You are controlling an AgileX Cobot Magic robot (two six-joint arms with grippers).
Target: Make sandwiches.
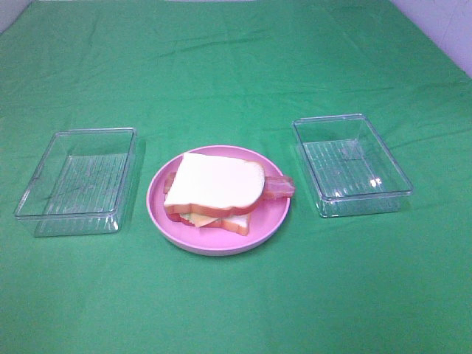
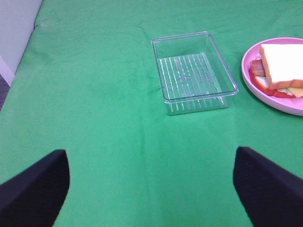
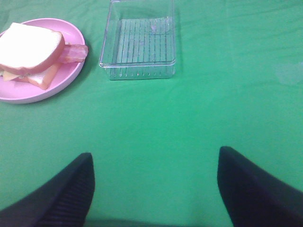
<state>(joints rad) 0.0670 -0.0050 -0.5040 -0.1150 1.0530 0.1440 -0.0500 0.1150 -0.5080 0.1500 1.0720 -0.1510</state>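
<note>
My left gripper point(image 2: 151, 189) and right gripper point(image 3: 154, 189) hang with jaws apart, empty, over the counter point(image 1: 236, 310). The sandwich sits stacked at twelve o'clock on the plate point(image 1: 158, 206), apparently finished.

A green-clothed table point(image 1: 236, 310) bears a pink plate point(image 1: 274, 221) between 2 clear trays point(image 1: 74, 181) point(image 1: 354, 166)

Lighting bright, even, diffuse overhead. Short soft shadows beside pink plate point(image 1: 158, 214). Small glints on right clear tray point(image 1: 376, 182). Wrist views: dark fingers point(image 2: 33, 191) soft-focus.
</note>
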